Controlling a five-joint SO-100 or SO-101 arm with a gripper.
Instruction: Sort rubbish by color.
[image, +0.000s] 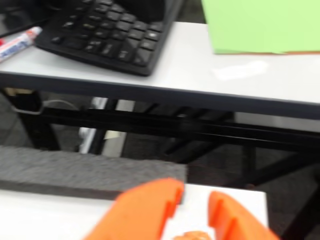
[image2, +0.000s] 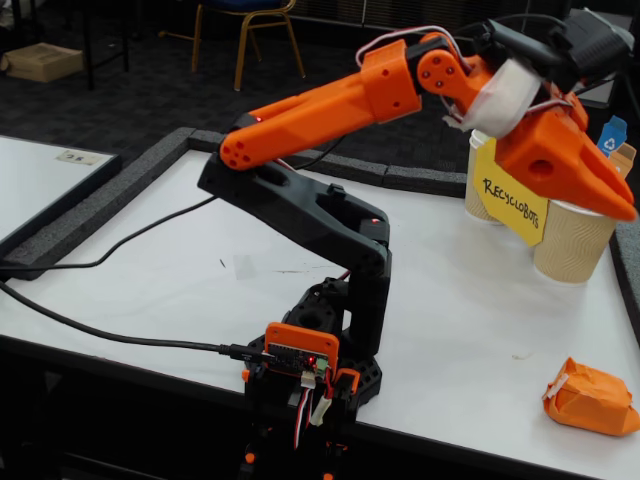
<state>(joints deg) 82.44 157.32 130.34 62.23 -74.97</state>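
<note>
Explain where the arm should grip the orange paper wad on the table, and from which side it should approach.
Probably from above, fingers closing across the orange wad's narrower width. It lies low and lumpy on the white table near the front right corner in the fixed view, with clear table around it. The gripper hangs high above the table.

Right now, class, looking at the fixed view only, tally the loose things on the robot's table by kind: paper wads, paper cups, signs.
Orange paper wad: 1
Paper cups: 2 visible
Yellow sign: 1
Total: 4
</note>
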